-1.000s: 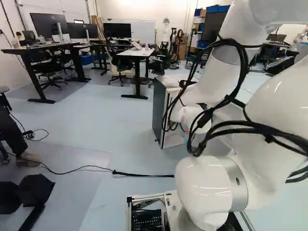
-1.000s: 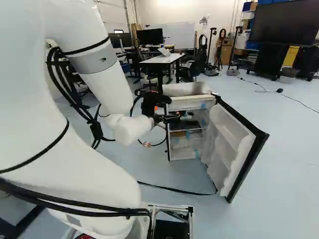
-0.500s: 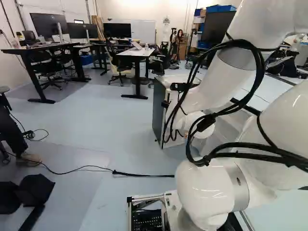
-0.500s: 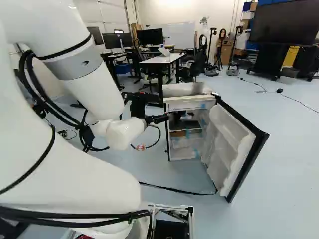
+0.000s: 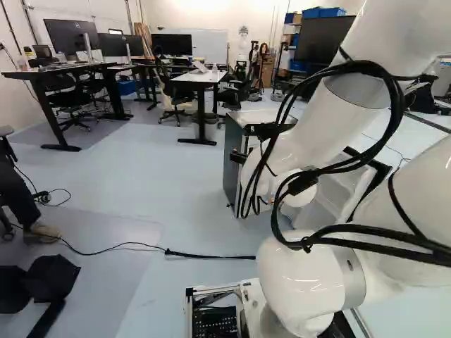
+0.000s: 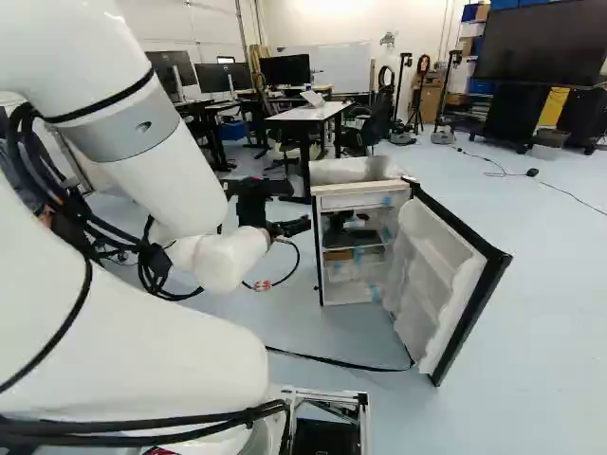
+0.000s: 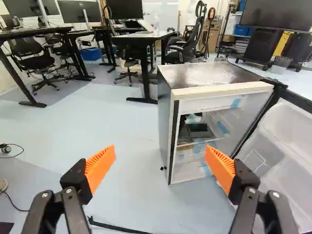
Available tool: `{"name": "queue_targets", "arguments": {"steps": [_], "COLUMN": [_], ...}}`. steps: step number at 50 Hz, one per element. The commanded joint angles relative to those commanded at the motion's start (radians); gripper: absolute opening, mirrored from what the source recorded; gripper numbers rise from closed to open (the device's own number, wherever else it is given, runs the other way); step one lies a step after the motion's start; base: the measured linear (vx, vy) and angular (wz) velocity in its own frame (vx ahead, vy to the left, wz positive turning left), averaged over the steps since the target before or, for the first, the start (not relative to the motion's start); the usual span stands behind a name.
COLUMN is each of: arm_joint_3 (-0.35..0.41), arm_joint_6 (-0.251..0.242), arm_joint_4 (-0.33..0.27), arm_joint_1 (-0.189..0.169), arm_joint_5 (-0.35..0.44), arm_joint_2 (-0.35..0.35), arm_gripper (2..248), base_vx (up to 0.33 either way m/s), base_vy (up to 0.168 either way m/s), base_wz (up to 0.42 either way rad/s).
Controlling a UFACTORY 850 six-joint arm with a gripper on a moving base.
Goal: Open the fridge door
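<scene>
The small fridge (image 6: 365, 248) stands with its door (image 6: 446, 284) swung wide, the white shelved inner side showing in the right base view. My gripper (image 6: 302, 227) is near the fridge's left front edge there. In the wrist view the gripper (image 7: 161, 163) has its orange pads far apart with nothing between them. Ahead of it in that view are the fridge body (image 7: 214, 90) and its lit inside, and the door (image 7: 287, 146) is beyond the pad on the hinge side. The left base view shows the fridge (image 5: 232, 165) partly behind my arm.
A white-topped desk (image 6: 318, 112) with chairs stands behind the fridge. More desks with monitors (image 5: 70, 35) are at the left of the left base view. A black cable (image 6: 332, 360) lies on the floor before the fridge. A large screen (image 6: 536, 43) stands far back.
My arm has drawn the gripper back from the fridge's opening, toward the left of the right base view. The fridge, its door and the base have stayed where they were.
</scene>
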Motion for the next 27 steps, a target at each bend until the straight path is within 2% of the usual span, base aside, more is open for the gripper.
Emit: {"name": "queue_targets", "arguments": {"steps": [27], "arm_joint_3": [0.002], "arm_joint_6": [0.000], "arm_joint_4": [-0.004], "arm_joint_1": [0.002], "arm_joint_5": [-0.002], "arm_joint_2": [0.003], "arm_gripper": [247], "base_vx": [0.000], "base_vy": [0.000], "base_wz": [0.000]}}
